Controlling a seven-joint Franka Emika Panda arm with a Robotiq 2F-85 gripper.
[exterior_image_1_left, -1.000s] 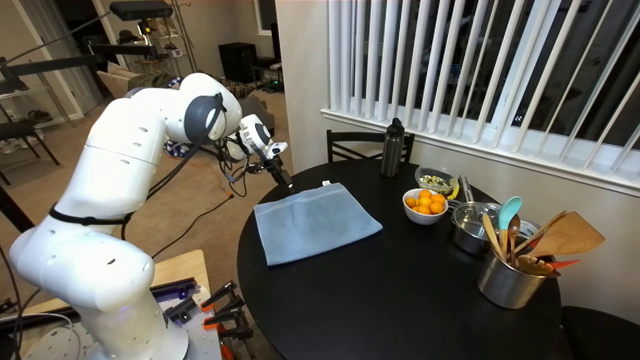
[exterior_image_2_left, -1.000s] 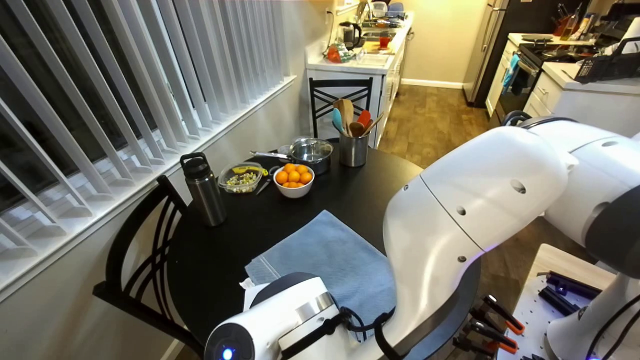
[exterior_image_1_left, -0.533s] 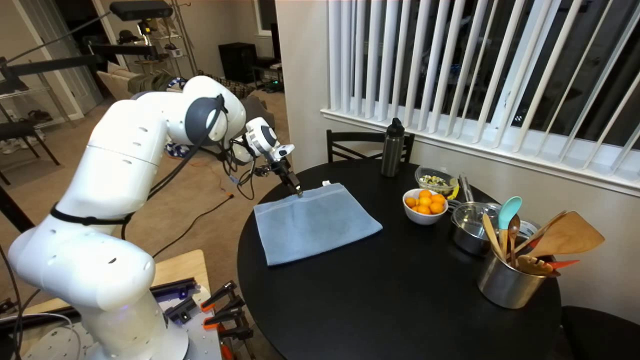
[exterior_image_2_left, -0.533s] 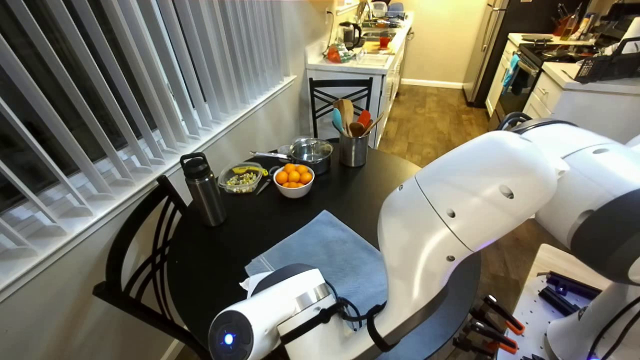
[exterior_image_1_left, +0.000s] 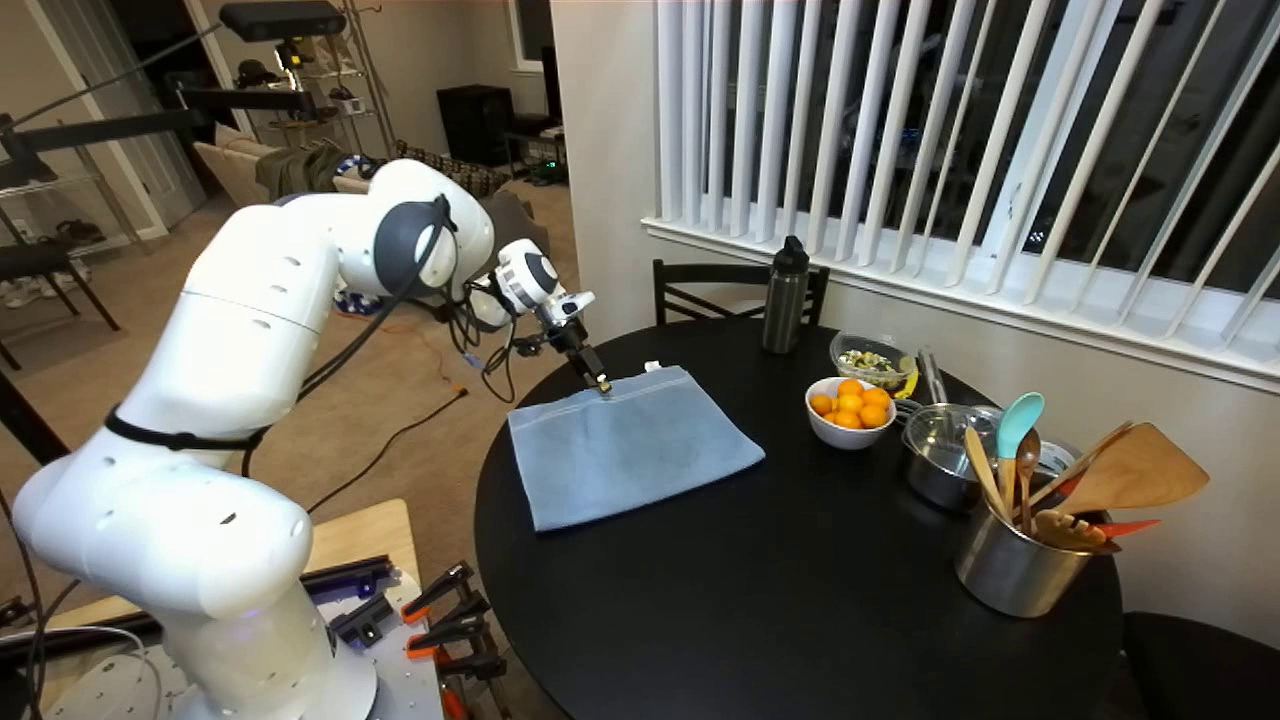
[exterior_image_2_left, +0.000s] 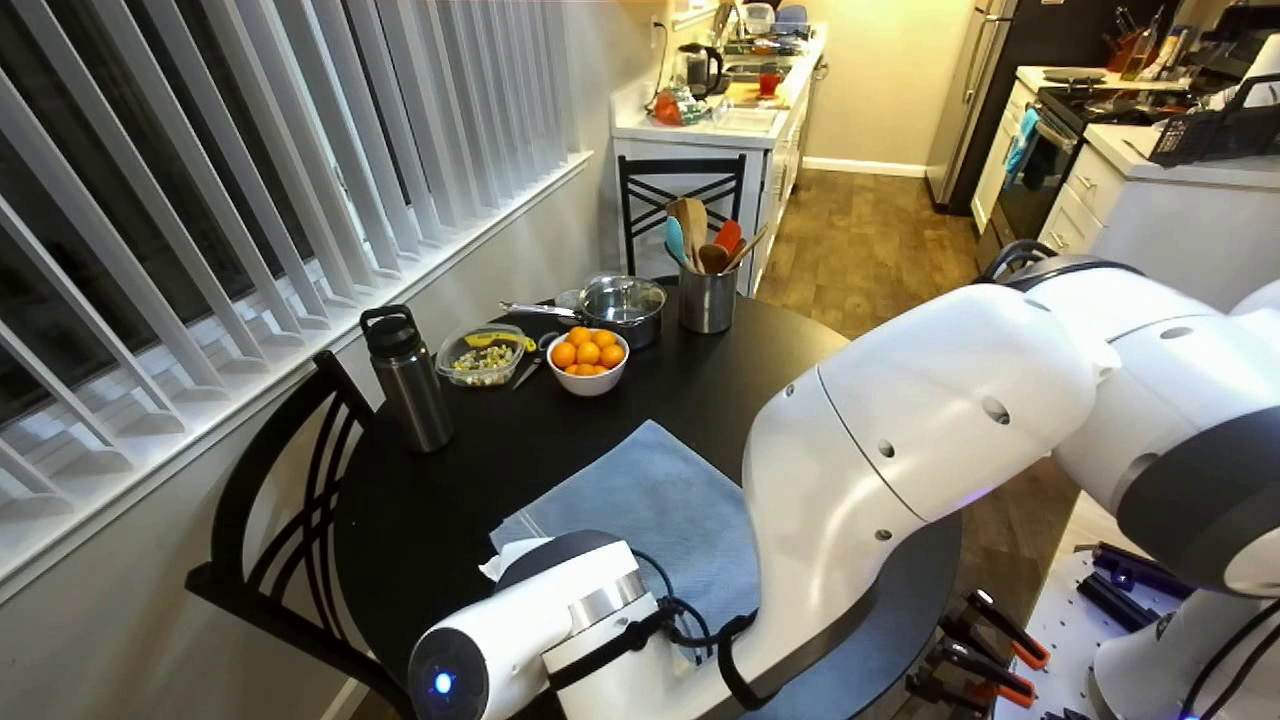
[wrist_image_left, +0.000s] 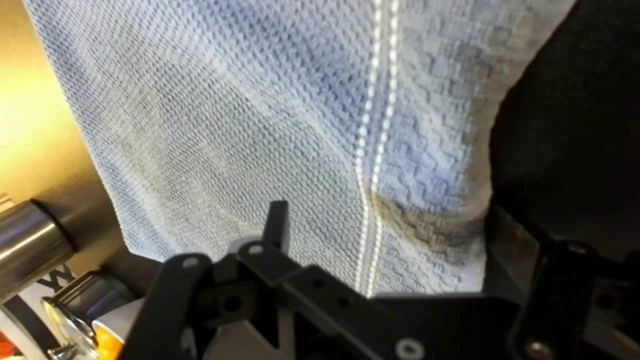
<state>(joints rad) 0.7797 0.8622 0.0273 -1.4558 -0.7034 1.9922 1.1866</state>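
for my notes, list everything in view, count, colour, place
cloth: one, blue, on table
table: one, black, under cloth
bottle: one, grey, on table
bowl: one, white, on table
oranges: several, orange, in bowl
food container: one, clear, beside bowl
pot: one, silver, beside bowl
utensil holder: one, silver, on table
utensils: several, mixed, in holder
chairs: two, black, at table
blinds: one set, white, beside table
clamps: several, black-orange, beside table
kettle: one, dark, on counter
fridge: one, silver, in kitchen
arm: one, white, at table
gripper: one, black, open at cloth's edge

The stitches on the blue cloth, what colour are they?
White, in two dashed rows; the stitches show best on the blue cloth in the wrist view.
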